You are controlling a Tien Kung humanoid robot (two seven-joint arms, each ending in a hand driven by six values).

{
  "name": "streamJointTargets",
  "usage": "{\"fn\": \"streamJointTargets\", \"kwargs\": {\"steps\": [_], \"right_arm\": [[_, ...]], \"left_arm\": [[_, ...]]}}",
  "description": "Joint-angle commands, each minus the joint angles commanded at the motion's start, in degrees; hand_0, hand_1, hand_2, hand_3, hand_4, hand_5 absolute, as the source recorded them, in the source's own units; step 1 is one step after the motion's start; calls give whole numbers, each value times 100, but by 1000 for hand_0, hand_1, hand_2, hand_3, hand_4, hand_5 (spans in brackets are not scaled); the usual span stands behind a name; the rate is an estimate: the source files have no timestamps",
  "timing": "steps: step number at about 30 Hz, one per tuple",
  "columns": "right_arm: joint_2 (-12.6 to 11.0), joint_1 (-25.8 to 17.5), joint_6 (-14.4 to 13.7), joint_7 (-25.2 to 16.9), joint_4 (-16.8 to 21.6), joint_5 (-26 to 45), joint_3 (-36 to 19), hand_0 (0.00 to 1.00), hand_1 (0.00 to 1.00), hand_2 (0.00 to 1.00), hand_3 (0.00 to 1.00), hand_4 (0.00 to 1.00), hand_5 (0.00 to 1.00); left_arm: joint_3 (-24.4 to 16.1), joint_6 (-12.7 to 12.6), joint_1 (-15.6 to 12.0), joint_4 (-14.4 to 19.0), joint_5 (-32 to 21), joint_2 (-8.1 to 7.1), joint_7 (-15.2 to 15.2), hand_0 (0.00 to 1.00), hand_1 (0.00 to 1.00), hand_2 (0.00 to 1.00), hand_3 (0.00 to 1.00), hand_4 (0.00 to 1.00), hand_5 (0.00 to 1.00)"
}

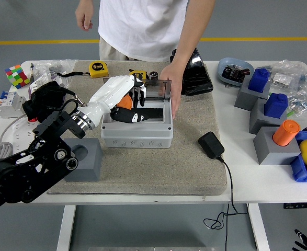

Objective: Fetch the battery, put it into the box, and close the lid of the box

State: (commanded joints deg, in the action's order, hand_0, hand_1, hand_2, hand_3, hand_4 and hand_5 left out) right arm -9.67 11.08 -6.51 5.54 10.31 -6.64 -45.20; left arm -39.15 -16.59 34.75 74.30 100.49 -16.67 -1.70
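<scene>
A "5m" mark stands on the round yellow tape measure (98, 68) behind the grey plastic box (137, 133).

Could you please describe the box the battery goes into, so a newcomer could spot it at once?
Find the beige mat in the table's middle. On it sits the grey box, its clear lid held up by a person's hand; no other box there has a lid.

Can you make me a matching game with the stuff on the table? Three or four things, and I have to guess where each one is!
Things:
1. orange battery
2. Rubik's cube
3. black adapter
4. person's hand

Places:
A. far left corner of the table
B. on the mat, right of the box
C. in the robot's left hand, over the box
D. holding the box's lid open

Pairs: 1-C, 2-A, 3-B, 4-D
</scene>
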Motion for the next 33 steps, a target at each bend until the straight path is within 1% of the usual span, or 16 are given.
{"fn": "streamJointTargets", "kwargs": {"steps": [3, 6, 7, 9, 12, 13, 16, 26, 30, 31, 33], "right_arm": [[7, 1, 1, -11, 0, 27, 34, 624, 684, 668, 549, 917, 488], [6, 3, -2, -17, 0, 55, 72, 624, 684, 668, 549, 917, 488], [5, 6, -3, -14, 0, 50, 72, 623, 684, 667, 549, 917, 488], [2, 11, -3, -14, 0, 66, 88, 623, 684, 667, 549, 917, 488], [3, 12, -3, -5, 0, 72, 95, 623, 684, 667, 549, 917, 488], [2, 12, -5, 0, 0, 65, 88, 623, 684, 667, 549, 917, 487], [1, 6, -5, 9, 0, 75, 97, 623, 684, 667, 549, 917, 487], [5, 4, -16, 0, 0, 127, 171, 623, 684, 667, 549, 917, 487], [4, 2, -17, 2, 0, 133, 192, 623, 684, 667, 549, 917, 487], [3, 5, -16, 2, 0, 134, 197, 623, 684, 667, 549, 917, 488], [2, 5, -13, 3, 0, 141, 205, 623, 684, 667, 549, 917, 488]], "left_arm": [[132, -6, 98, -145, 9, 91, 81, 26, 97, 223, 309, 998, 2], [288, -51, 208, -321, -44, 203, 72, 26, 97, 223, 309, 998, 2], [320, -60, 236, -366, -43, 228, 67, 30, 101, 228, 333, 998, 2], [412, -77, 309, -496, -29, 297, 71, 30, 101, 228, 333, 998, 2], [544, -121, 398, -672, 39, 376, 63, 30, 101, 228, 333, 998, 2], [580, -131, 424, -725, 64, 399, 69, 38, 111, 239, 360, 998, 2], [661, -161, 496, -881, 172, 476, 95, 38, 111, 239, 360, 998, 2], [769, -233, 671, -1173, 291, 684, 354, 38, 116, 242, 376, 998, 2], [766, -278, 709, -1259, 231, 752, 383, 38, 116, 242, 376, 998, 2], [761, -292, 719, -1278, 205, 765, 378, 101, 239, 340, 484, 998, 2], [760, -316, 725, -1299, 167, 779, 351, 101, 239, 340, 484, 998, 2]]}}
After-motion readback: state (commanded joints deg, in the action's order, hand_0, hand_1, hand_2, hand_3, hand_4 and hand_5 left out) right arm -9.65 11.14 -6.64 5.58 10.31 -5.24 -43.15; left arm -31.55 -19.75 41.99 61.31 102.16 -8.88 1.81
